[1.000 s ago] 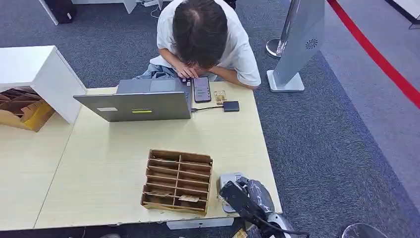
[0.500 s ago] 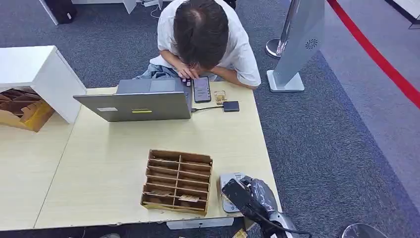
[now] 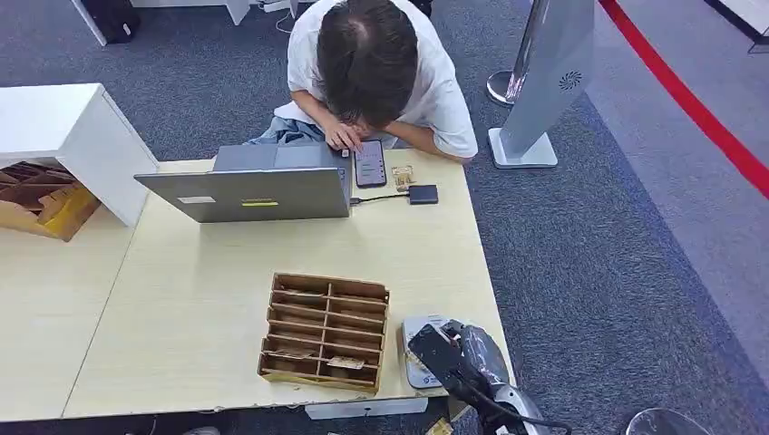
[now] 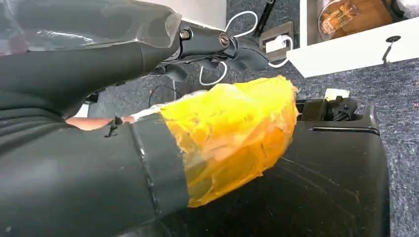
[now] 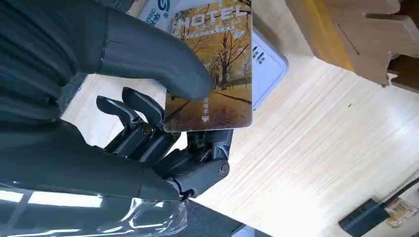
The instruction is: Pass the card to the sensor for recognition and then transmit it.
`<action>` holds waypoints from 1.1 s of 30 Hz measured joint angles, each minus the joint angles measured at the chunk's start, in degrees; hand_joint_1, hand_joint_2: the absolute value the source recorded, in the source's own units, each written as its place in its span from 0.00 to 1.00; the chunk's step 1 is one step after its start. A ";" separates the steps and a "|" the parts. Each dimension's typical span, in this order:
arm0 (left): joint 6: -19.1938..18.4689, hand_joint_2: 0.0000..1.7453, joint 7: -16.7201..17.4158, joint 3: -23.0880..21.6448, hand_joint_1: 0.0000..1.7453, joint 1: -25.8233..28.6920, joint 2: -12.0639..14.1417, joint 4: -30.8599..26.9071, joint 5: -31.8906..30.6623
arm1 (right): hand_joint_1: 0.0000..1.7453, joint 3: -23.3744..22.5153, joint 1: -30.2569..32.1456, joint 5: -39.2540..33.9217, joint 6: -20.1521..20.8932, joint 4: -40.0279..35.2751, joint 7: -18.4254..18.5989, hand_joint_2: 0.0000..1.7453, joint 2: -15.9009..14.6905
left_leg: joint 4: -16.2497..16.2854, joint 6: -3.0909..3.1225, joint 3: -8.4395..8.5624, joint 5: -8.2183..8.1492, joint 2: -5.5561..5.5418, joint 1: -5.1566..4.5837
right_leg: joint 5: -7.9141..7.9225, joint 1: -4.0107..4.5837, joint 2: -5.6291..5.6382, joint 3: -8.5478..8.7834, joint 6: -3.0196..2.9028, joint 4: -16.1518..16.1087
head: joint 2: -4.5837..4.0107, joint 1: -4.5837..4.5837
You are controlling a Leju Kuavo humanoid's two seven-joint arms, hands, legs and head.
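My right hand (image 3: 451, 356) hovers over the white card sensor (image 3: 416, 355) at the table's near right edge. In the right wrist view the thumb presses a hotel card (image 5: 217, 74) with an autumn-tree picture against the dark fingers (image 5: 148, 133), and the card lies just over the white sensor (image 5: 269, 64). My left hand (image 4: 89, 44) shows in the left wrist view as dark fingers above a thumb wrapped in yellow tape (image 4: 232, 133), with nothing held.
A wooden card rack (image 3: 326, 331) with several slots stands left of the sensor. A person (image 3: 372, 63) sits at the far side behind a laptop (image 3: 249, 186), with a phone (image 3: 369, 163) and a small black box (image 3: 423, 194) beside them. A white stand (image 3: 544, 82) is at the back right.
My right hand with the card has shifted slightly right and away from the table's near edge, staying over the sensor. The person's hand moved a little by the phone.
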 joint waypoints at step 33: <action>-5.57 0.00 -2.19 0.00 0.00 -3.10 0.00 -0.94 -0.96 | 1.00 -1.90 -8.54 19.52 2.51 9.64 1.44 1.00 4.17 | 0.01 0.01 0.03 0.09 0.00 0.00 | 0.07 0.00 0.01 0.03 0.01 0.01 | 0.00 0.00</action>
